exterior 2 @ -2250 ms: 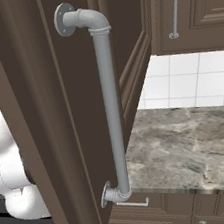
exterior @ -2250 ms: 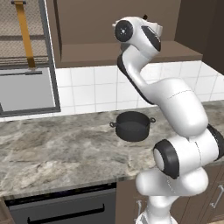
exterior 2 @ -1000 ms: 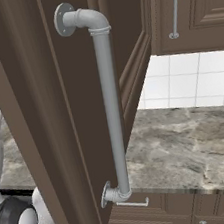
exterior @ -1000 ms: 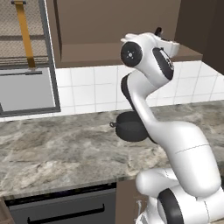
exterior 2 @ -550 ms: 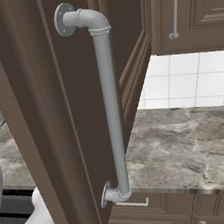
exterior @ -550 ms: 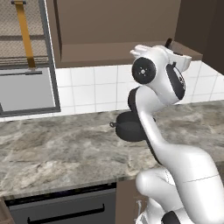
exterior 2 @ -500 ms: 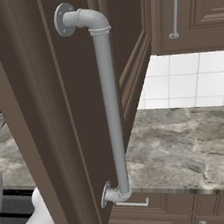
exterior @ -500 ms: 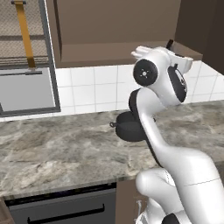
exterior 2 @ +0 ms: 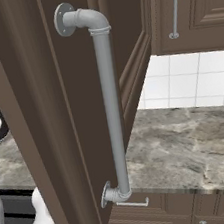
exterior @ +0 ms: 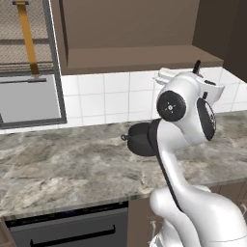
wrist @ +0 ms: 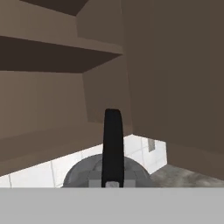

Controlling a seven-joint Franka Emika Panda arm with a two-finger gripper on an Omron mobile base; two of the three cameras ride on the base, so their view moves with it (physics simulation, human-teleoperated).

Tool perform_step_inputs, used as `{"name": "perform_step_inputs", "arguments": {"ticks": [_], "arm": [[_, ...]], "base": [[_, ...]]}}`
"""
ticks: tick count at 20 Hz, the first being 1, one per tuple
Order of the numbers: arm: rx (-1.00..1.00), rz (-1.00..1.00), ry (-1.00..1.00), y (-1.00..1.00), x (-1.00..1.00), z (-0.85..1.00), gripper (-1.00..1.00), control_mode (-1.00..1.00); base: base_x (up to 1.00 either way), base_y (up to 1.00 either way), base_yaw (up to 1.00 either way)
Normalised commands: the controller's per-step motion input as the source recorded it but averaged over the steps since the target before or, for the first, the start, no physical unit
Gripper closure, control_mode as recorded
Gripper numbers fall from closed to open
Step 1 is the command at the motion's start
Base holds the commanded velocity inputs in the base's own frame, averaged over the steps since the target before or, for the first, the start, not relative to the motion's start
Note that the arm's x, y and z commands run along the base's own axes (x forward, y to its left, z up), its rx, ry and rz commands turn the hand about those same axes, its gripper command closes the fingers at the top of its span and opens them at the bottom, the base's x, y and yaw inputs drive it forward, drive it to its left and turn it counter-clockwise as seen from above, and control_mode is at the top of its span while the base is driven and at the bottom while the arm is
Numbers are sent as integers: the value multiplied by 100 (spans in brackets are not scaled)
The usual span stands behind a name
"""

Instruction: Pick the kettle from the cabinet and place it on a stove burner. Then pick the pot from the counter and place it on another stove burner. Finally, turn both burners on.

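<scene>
The grey kettle [wrist: 109, 171] fills the bottom of the hand view, its black arched handle [wrist: 113, 140] standing upright in the middle. My gripper [wrist: 113, 183] is shut on that handle. Past it lie the brown cabinet [wrist: 57, 52] interior and white tiles. In the left base view the open cabinet [exterior: 130, 29] is overhead, and my hand sits just under the front edge of its floor, visible just above the big wrist joint. The black pot [exterior: 139, 140] rests on the counter [exterior: 58, 169] by the tiled wall, half hidden by my arm. The stove burners are out of view.
The open dark cabinet door with its grey pipe handle [exterior 2: 111, 109] stands close on my right. A grey-framed appliance [exterior: 29, 96] hangs at the left above the counter. A dark appliance front [exterior: 62, 231] sits under the counter edge.
My arm has swung right and down, away from the cabinet opening, with the kettle still in its grip. The pot has not moved.
</scene>
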Motion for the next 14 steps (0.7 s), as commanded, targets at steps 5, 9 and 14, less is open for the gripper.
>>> {"name": "perform_step_inputs", "arguments": {"ticks": [5, 9, 14], "arm": [[0, -10, 0, 0, -38, -29, 100, -100], [0, -9, 0, 0, -40, -23, 100, -100], [0, -6, 0, 0, -25, -9, 100, -100]], "base": [[0, 0, 0], [0, 0, 0], [0, 0, 0]]}}
